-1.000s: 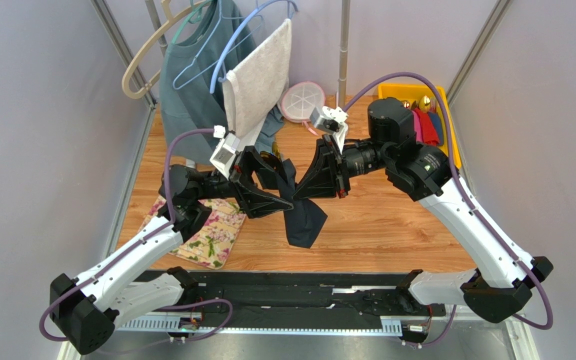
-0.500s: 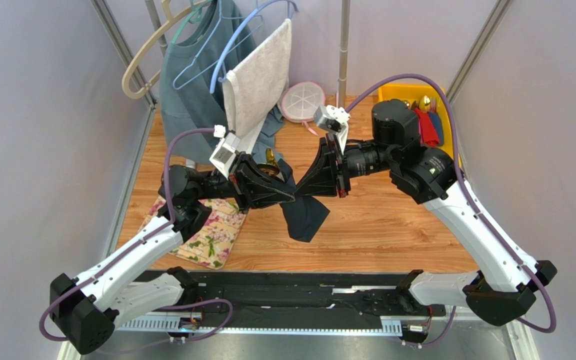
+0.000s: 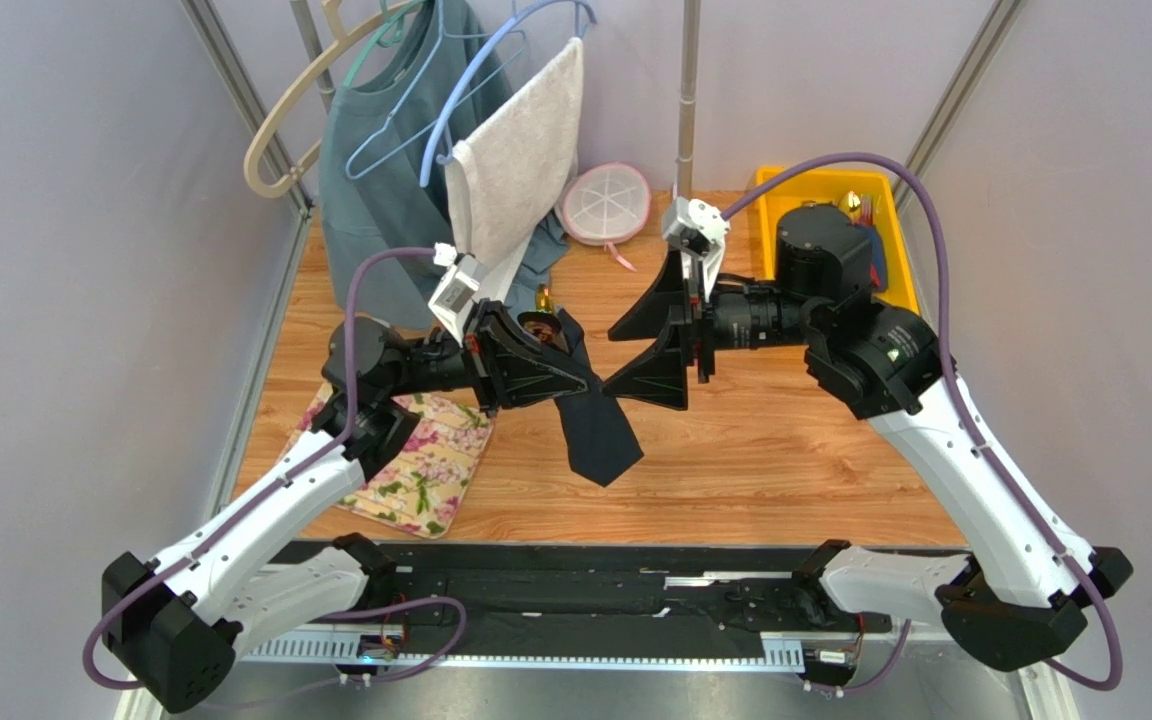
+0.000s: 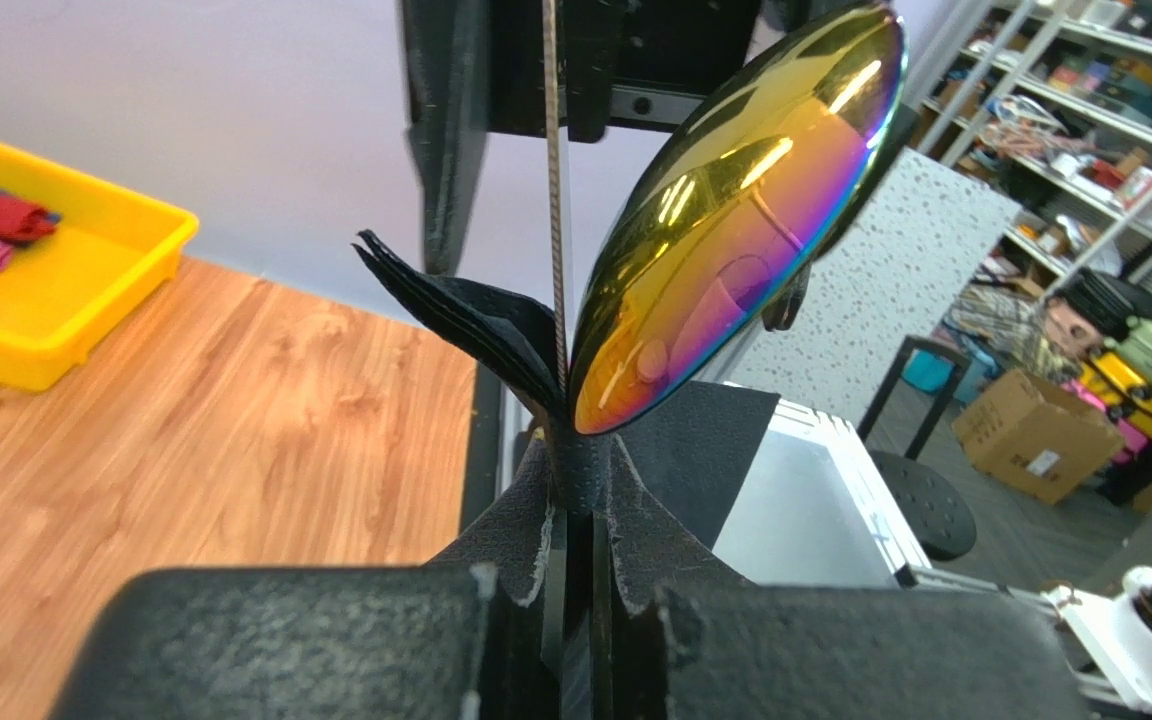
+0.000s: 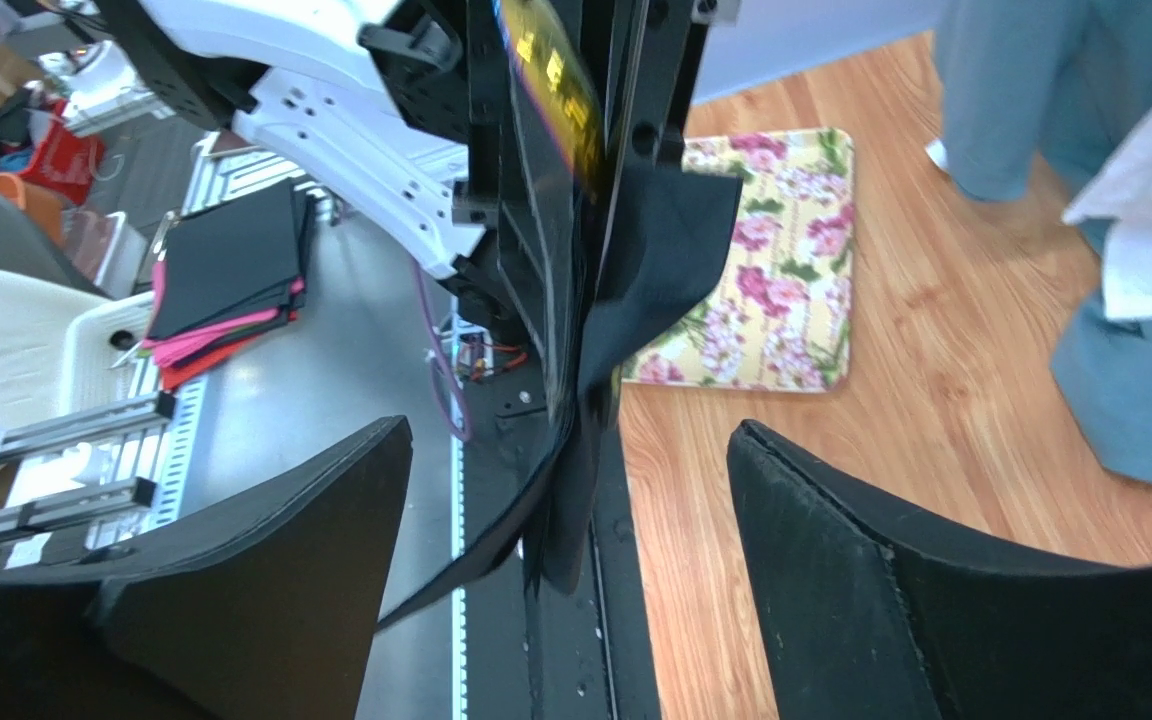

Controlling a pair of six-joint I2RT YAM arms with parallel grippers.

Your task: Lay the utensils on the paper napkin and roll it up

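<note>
My left gripper (image 3: 585, 390) is shut on the neck of a spoon and the black paper napkin (image 3: 599, 435) bunched around it, held in the air over the table. In the left wrist view the spoon's iridescent gold-purple bowl (image 4: 732, 225) sticks up from the left gripper (image 4: 579, 450), with folded napkin edges (image 4: 447, 308) beside it. A loose napkin tail hangs down. My right gripper (image 3: 615, 360) stands open just right of the bundle; in its own view the right gripper (image 5: 570, 432) has its fingers wide on either side of the hanging napkin (image 5: 657, 255), not touching it. Other utensils are in the yellow tray.
A floral mat (image 3: 425, 465) lies on the table at the left. Behind hang a teal shirt (image 3: 379, 165) and a white towel (image 3: 515, 158) on hangers. A pink round lid (image 3: 605, 203) and a yellow tray (image 3: 898, 225) with rolled coloured napkins sit at the back.
My left gripper closed on the bundle. My right gripper then let go, opened wide and drew back to the right. The napkin now hangs from the left gripper alone.
</note>
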